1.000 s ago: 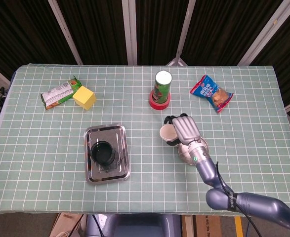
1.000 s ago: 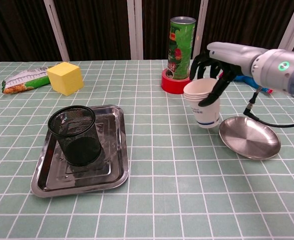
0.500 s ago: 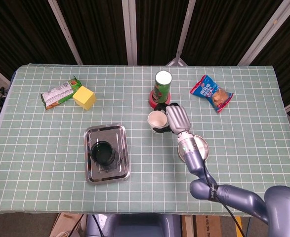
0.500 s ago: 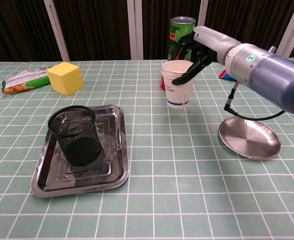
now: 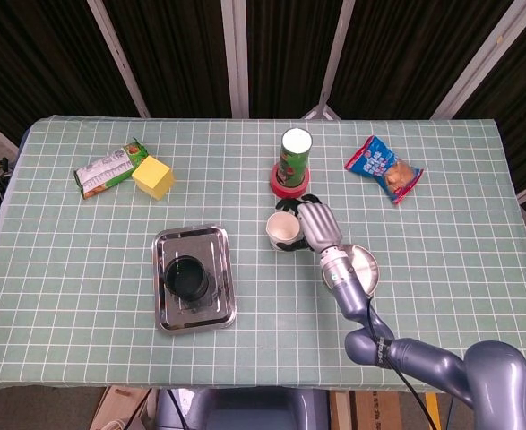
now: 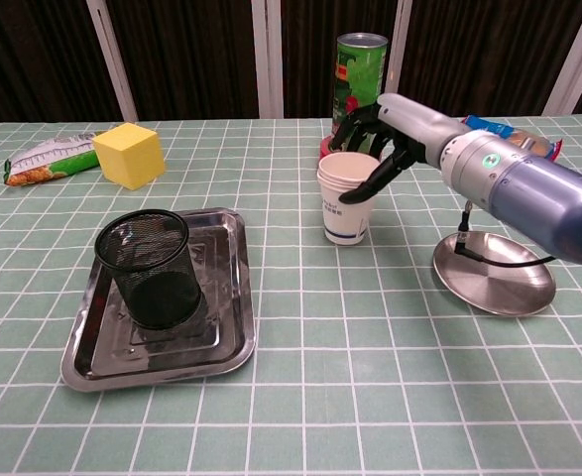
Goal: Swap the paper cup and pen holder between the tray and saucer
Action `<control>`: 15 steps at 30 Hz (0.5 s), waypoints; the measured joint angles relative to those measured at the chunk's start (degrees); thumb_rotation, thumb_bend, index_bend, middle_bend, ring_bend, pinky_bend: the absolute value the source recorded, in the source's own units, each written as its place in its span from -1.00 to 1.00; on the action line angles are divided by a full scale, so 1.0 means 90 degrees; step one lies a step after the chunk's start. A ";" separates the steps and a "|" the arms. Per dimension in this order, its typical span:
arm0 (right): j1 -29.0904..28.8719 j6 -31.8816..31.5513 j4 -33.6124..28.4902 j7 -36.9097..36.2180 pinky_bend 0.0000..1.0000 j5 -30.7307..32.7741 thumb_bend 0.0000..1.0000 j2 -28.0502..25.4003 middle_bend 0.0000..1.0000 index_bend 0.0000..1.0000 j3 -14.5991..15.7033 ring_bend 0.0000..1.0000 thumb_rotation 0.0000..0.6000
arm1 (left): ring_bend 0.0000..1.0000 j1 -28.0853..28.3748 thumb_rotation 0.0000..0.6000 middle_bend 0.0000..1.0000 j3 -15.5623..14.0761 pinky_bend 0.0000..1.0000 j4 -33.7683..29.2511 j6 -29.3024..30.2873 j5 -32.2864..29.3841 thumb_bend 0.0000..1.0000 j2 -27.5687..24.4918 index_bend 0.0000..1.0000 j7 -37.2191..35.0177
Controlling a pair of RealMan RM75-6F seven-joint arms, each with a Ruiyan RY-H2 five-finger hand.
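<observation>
While the right hand (image 6: 380, 134) curls its dark fingers (image 6: 362, 184) around the paper cup (image 6: 347, 198), holding it, the cup stands on the table (image 6: 300, 397). The saucer (image 6: 494, 274) lies behind the fingers' wrist side, and the pen holder (image 6: 152, 269) sits in the tray (image 6: 233, 347) well past the fingertips.

Pen holder (image 5: 187, 279) sits in the tray (image 5: 219, 244); the cup (image 5: 282, 229) stands at its 2 o'clock, saucer (image 5: 366, 270) at the cup's 4, can (image 5: 294, 158) at its 12.
</observation>
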State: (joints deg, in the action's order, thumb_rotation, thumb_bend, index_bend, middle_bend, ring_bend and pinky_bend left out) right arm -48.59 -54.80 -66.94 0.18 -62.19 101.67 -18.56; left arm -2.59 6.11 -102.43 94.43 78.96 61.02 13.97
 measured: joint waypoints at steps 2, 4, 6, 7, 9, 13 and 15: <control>0.0012 0.0165 -0.0028 0.0045 -0.85 -0.0008 -0.94 -0.0073 -0.46 -0.57 0.0091 -0.34 1.00 | -1.00 0.0002 1.00 -1.00 0.0004 -0.85 0.0004 0.0010 0.0000 -0.87 0.0017 -0.62 0.0016; 0.0023 0.0281 -0.0093 0.0101 -0.95 -0.0006 -0.97 -0.0156 -0.63 -0.72 0.0157 -0.53 1.00 | -1.00 0.0007 1.00 -1.00 0.0010 -0.85 0.0011 0.0009 -0.0011 -0.87 0.0026 -0.62 0.0025; 0.0034 0.0396 -0.0206 0.0166 -1.00 0.0039 -1.00 -0.0257 -0.83 -0.92 0.0187 -0.78 1.00 | -1.00 0.0015 1.00 -1.00 0.0016 -0.85 0.0016 -0.0002 -0.0030 -0.87 0.0036 -0.62 0.0044; 0.0037 0.0444 -0.0267 0.0203 -1.00 0.0074 -1.00 -0.0302 -0.88 -0.96 0.0194 -0.84 1.00 | -1.00 0.0019 1.00 -1.00 0.0019 -0.85 0.0018 -0.0006 -0.0036 -0.87 0.0041 -0.62 0.0051; 0.0041 0.0551 -0.0439 0.0324 -1.00 0.0174 -1.00 -0.0431 -0.95 -1.00 0.0205 -0.94 1.00 | -1.00 0.0027 1.00 -1.00 0.0024 -0.85 0.0031 -0.0007 -0.0036 -0.87 0.0047 -0.62 0.0060; 0.0065 0.0660 -0.0885 0.0591 -1.00 0.0392 -1.00 -0.0767 -0.98 -1.00 0.0206 -1.00 1.00 | -1.00 0.0034 1.00 -1.00 0.0041 -0.85 0.0064 0.0002 -0.0036 -0.87 0.0054 -0.62 0.0043; 0.0120 0.0636 -0.1243 0.0725 -1.00 0.0480 -1.00 -0.1030 -0.99 -1.00 0.0204 -1.00 1.00 | -1.00 0.0042 1.00 -1.00 0.0045 -0.85 0.0096 0.0016 0.0003 -0.87 0.0062 -0.62 0.0023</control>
State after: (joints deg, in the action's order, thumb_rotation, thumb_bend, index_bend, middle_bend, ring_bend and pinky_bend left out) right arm -47.51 -49.08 -78.12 6.71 -57.87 92.40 -16.72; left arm -2.22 6.51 -101.57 94.57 78.99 61.58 14.17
